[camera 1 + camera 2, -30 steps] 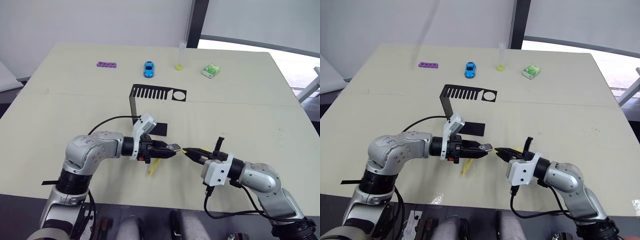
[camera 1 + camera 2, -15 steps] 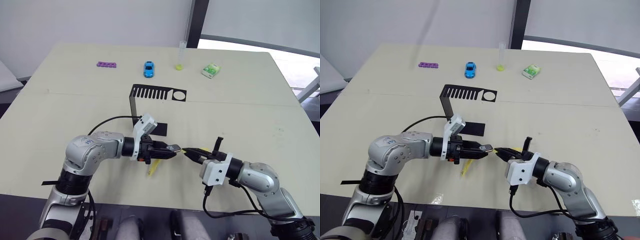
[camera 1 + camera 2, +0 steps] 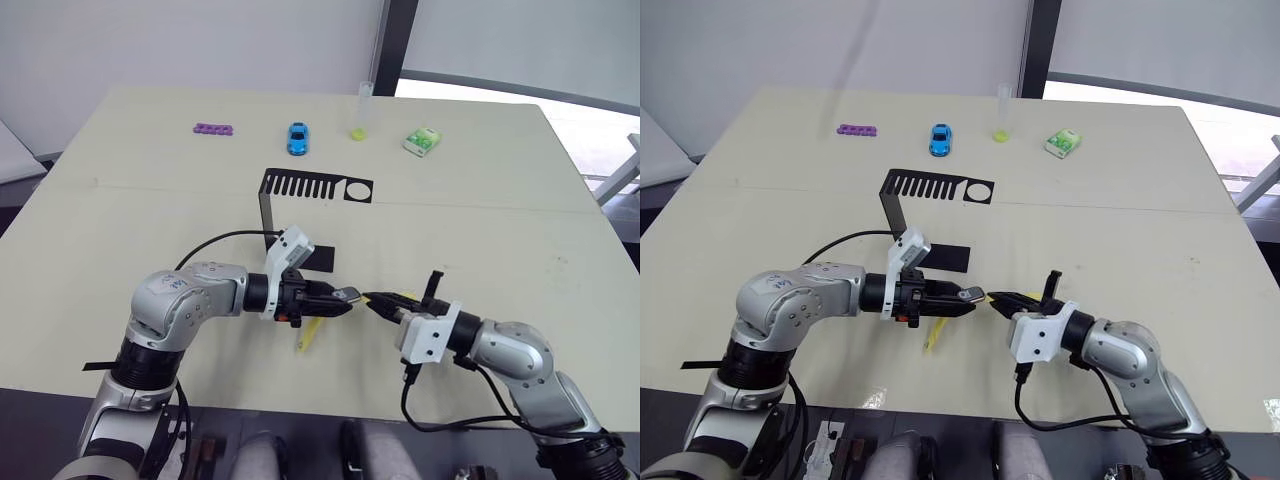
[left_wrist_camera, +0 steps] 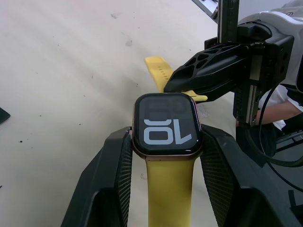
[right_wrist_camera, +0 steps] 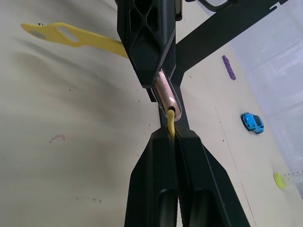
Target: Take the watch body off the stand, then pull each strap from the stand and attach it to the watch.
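While the left claw (image 4: 163, 189) clamps the watch body (image 4: 165, 124) steady above the surface (image 3: 480, 230), the right claw (image 5: 171, 137), pinched on the second strap (image 5: 170, 121), apparently meets its 6 o'clock slot.

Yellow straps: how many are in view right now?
2. One flexible yellow strap is already fixed to the black rounded-square watch body in the left gripper; the other yellow strap is pinched in the right gripper, its end at the watch.
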Controlling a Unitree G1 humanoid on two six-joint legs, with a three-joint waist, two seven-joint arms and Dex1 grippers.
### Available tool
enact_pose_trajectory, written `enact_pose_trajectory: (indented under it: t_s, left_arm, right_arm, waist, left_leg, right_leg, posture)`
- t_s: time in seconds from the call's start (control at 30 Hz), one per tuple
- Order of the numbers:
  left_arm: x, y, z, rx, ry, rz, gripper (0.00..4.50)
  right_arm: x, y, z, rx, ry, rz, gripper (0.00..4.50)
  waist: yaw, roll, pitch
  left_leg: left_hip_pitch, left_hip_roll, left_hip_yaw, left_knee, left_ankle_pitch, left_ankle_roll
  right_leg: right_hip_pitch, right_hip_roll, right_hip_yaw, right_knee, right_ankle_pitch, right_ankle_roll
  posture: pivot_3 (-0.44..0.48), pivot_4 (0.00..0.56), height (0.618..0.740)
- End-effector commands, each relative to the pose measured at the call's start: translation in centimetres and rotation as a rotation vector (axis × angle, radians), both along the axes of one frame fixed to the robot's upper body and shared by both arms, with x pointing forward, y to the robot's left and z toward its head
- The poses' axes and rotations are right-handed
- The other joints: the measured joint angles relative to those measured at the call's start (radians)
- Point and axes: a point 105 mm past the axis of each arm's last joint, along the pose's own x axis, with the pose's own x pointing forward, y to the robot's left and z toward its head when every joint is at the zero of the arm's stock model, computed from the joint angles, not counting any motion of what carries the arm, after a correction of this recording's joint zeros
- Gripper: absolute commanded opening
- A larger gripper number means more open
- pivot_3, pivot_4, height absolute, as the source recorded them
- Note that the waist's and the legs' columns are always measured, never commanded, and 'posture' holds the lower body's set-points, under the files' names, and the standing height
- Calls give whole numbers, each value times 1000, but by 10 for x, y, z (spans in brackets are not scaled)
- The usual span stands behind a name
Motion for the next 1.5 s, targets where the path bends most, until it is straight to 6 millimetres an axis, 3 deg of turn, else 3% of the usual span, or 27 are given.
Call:
enact_pose_trajectory:
  t_s: [0.03, 0.87, 1.5]
  left_arm:
    - [-18, -20, 4, -16, -14, -120, 1593]
    - [-16, -20, 4, -9, -18, -100, 1593]
    - [4, -12, 1, 12, -65, 17, 1593]
  right_arm:
    - [-9, 16, 25, 48, -105, 65, 0]
    - [-11, 19, 24, 46, -93, 67, 0]
    - [-15, 14, 25, 40, -101, 71, 0]
  waist:
    - [0, 0, 0]
    - [0, 0, 0]
    - [0, 0, 0]
  left_leg:
    - [0, 0, 0, 0, 0, 0]
    - [0, 0, 0, 0, 0, 0]
    - [0, 0, 0, 0, 0, 0]
  right_leg:
    - [0, 0, 0, 0, 0, 0]
    - [0, 0, 0, 0, 0, 0]
    - [0, 0, 0, 0, 0, 0]
  posture:
    - [0, 150, 740]
    - [0, 150, 740]
    - [0, 150, 740]
